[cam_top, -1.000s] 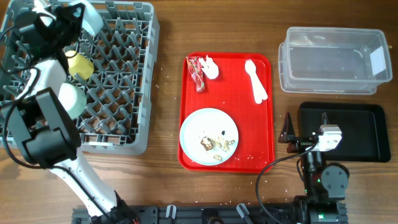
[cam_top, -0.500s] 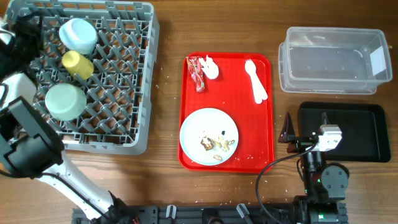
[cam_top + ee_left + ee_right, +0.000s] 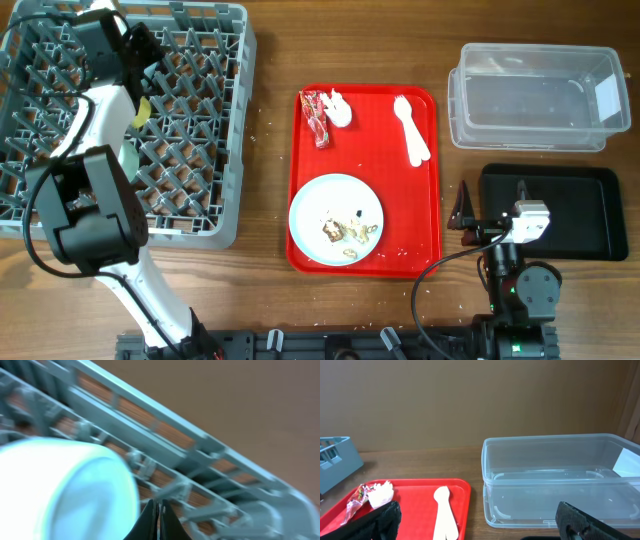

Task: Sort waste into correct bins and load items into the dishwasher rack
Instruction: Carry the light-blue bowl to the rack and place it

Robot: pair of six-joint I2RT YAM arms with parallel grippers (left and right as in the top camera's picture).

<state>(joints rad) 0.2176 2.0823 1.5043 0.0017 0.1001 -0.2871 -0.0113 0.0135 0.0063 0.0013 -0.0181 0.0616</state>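
**Left wrist view**
- My left gripper [image 3: 158, 509]: 2 fingers pressed together with nothing between them, tips over the grey dishwasher rack [image 3: 200, 455].
- Light blue bowl [image 3: 65, 490]: 1, blurred, sitting in the rack just left of my fingertips. I cannot tell whether we touch.

**Right wrist view**
- My right gripper [image 3: 477, 517]: 2 fingers spread wide, holding nothing.
- Clear plastic tub [image 3: 560, 480]: 1, ahead and to the right, with a white label [image 3: 626, 462] on its right wall.
- Red serving tray [image 3: 415, 490]: 1, ahead and to the left. It carries the red-and-white wrapper [image 3: 357, 500], the white tissue [image 3: 381, 492] touching it, and the white plastic cutlery [image 3: 444, 510].

**Overhead view**
- Wooden table [image 3: 270, 300]: the rack is at the left, the red tray is in the middle, and the tub is at the far right.
- My left arm lies across the rack's far-left part and hides the blue bowl.
- Yellow cup [image 3: 142, 108]: 1, a sliver showing beside the arm, in the rack.
- Pale green bowl [image 3: 128, 158]: 1, an edge showing, in the rack.
- Pale round plate [image 3: 336, 218]: 1, on the near end of the red tray, with the food scraps [image 3: 348, 232] on it.
- Black tray [image 3: 570, 215]: 1, just in front of the tub. My right gripper sits at its left edge.
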